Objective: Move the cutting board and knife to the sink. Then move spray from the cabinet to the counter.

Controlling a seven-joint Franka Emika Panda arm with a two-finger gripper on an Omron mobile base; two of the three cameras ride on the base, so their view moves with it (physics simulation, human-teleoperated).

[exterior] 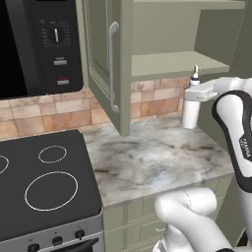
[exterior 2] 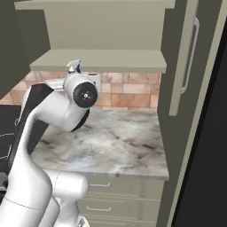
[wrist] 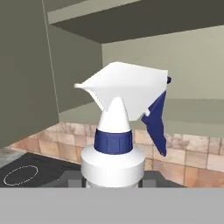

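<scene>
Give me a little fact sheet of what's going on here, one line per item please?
Spray bottle: upright, held in the air well above the counter
Gripper: closed around the bottle's body
Counter: marbled stone, below the bottle
Cabinet: door open, shelf bare where visible
Stovetop: black, left of the counter
Microwave: black, above the stovetop

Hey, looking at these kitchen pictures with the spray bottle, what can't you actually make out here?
- Gripper fingers: hand view, the spray body covers them, so the grip cannot be confirmed.
- Spray's lower body: right base view, the arm's joint hides it; just the nozzle shows.
- Spray's base: left base view, exactly how high it is above the counter cannot be told.
- Cabinet top: cut off by the upper edge.
</scene>
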